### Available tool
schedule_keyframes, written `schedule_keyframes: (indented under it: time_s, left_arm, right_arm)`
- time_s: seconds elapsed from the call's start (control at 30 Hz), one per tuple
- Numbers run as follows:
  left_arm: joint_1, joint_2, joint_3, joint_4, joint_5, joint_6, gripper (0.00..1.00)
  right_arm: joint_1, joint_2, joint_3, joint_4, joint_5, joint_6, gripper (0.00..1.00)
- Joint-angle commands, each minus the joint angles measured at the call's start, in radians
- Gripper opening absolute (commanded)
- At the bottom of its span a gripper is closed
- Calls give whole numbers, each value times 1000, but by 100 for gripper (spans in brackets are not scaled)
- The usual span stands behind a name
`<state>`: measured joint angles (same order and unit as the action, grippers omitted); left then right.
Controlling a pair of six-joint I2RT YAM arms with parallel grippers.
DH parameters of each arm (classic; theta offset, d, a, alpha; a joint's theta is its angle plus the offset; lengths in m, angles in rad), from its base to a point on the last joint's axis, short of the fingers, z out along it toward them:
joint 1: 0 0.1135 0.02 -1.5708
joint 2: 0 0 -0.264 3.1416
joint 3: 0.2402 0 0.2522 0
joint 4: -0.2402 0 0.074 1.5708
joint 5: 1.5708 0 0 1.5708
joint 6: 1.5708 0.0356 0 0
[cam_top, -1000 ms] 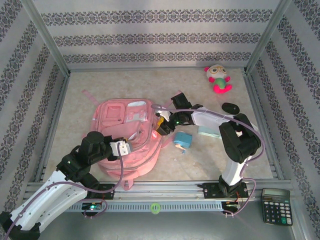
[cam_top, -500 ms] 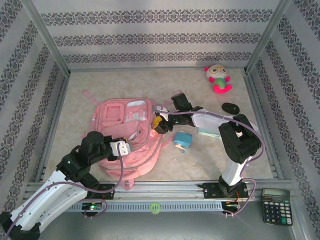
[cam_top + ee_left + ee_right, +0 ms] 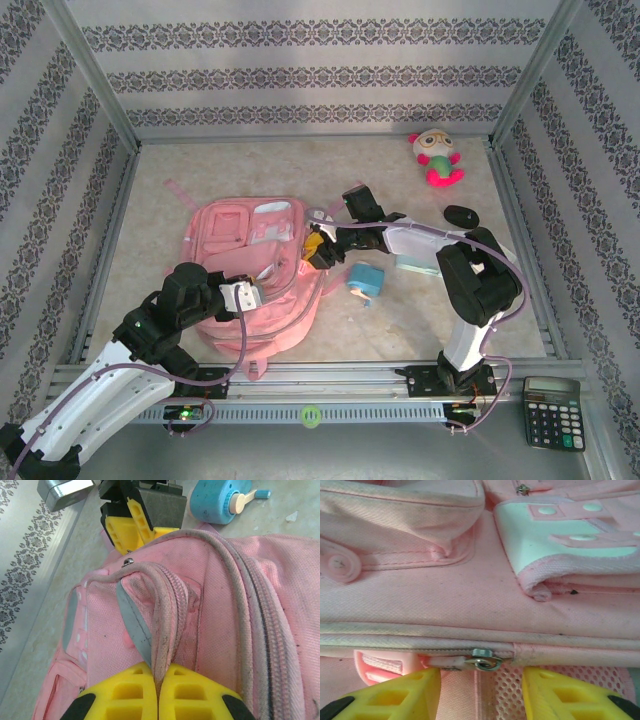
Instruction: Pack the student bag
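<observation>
Student bag (image 3: 250,275) in matt pink woven cloth, coarse-grained and a little grubby, open-weave mesh panel (image 3: 502,682), small shiny metal zip pull (image 3: 485,660), matt yellow plastic fingers (image 3: 395,695) on the right hand (image 3: 480,694), smooth blue plastic tub (image 3: 220,505), mottled stone-look worktop (image 3: 420,320), dull brushed metal rail (image 3: 340,372), fuzzy plush toy (image 3: 435,155)

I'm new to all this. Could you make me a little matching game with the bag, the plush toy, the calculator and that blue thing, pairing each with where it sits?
Things:
1 bag
2 plush toy
3 calculator
4 blue item

Places:
A far right corner of the table
B near right, outside the rail
C left of centre on the table
D just right of the bag

Pairs: 1-C, 2-A, 3-B, 4-D
</observation>
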<state>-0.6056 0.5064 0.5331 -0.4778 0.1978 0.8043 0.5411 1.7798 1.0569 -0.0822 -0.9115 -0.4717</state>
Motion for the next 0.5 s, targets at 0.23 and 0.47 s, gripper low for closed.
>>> schedule_keyframes:
  time_s: [0.23, 0.47]
  left_arm:
    - [10, -6, 4, 102, -42, 56, 0]
    - [10, -6, 11, 110, -12, 51, 0]
  right_arm:
    - [39, -50, 16, -203, -172, -115, 31]
    - [28, -23, 19, -79, -125, 123, 41]
